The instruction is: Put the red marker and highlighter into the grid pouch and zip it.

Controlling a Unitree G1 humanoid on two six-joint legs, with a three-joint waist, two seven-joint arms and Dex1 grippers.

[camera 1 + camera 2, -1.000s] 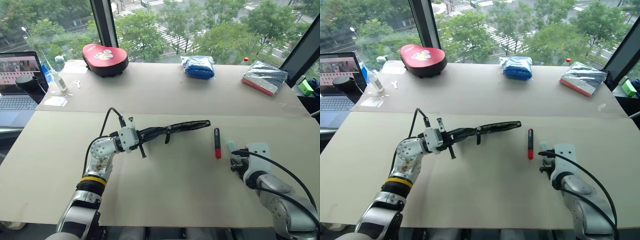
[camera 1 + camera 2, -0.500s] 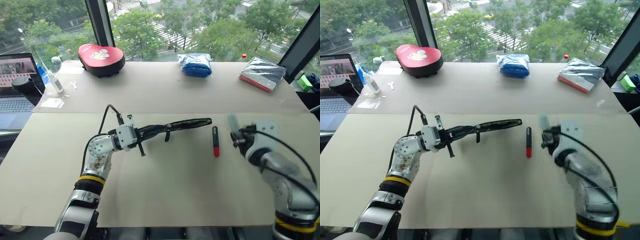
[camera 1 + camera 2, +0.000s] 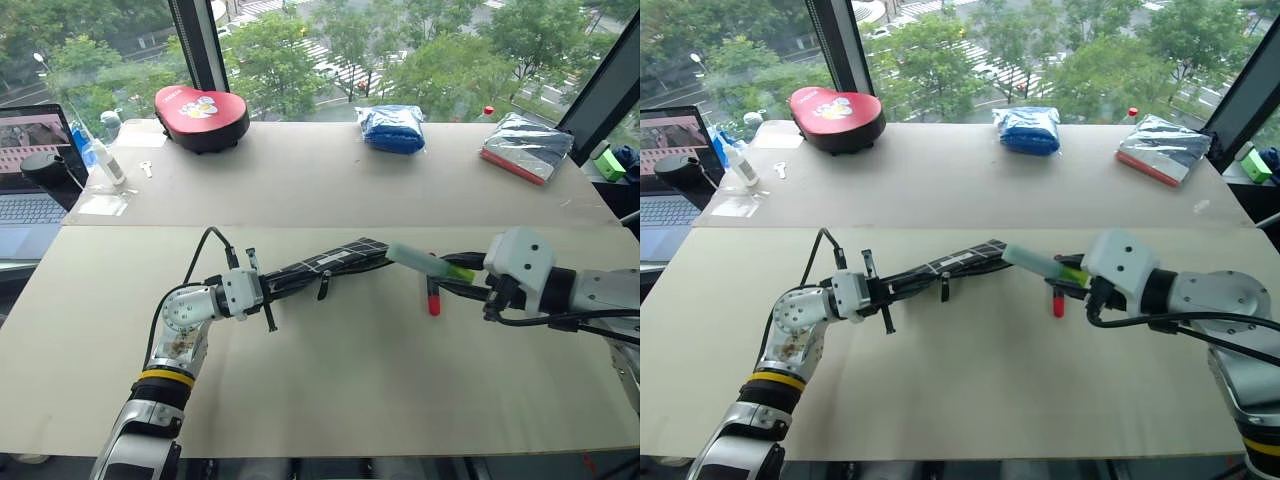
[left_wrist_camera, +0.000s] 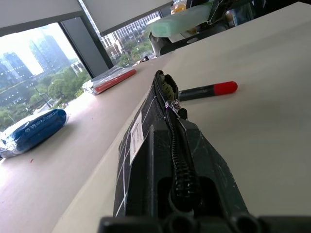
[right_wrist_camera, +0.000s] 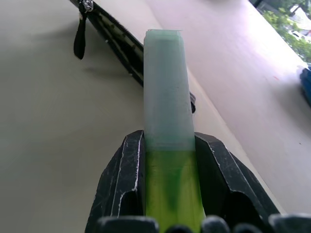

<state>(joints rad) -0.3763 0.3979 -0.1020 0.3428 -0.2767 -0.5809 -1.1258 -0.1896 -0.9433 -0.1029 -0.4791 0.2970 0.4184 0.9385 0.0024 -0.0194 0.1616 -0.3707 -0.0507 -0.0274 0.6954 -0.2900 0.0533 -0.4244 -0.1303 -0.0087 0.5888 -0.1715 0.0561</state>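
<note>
The grid pouch [image 3: 330, 262] is held off the table, its left end in my shut left gripper [image 3: 266, 290] and its zipper edge facing the front. My right gripper [image 3: 462, 280] is shut on the highlighter [image 3: 425, 262]. The highlighter's pale cap [image 5: 164, 87] points at the pouch's right end [image 5: 121, 46] and is close to it. The red marker [image 3: 432, 298] lies on the table just below the highlighter, partly hidden by it. From the left wrist, the red marker [image 4: 209, 90] shows beside the pouch's far end.
At the back of the table lie a red rounded case [image 3: 203, 103], a blue wrapped bundle [image 3: 394, 128] and a silver-and-red packet [image 3: 528, 148]. A laptop [image 3: 30, 170] and a small bottle [image 3: 105, 160] stand at the far left.
My right gripper has lifted the highlighter off the table, swung left over the red marker and turned its cap toward the pouch. The pouch end has tilted slightly, showing more of its grid side.
</note>
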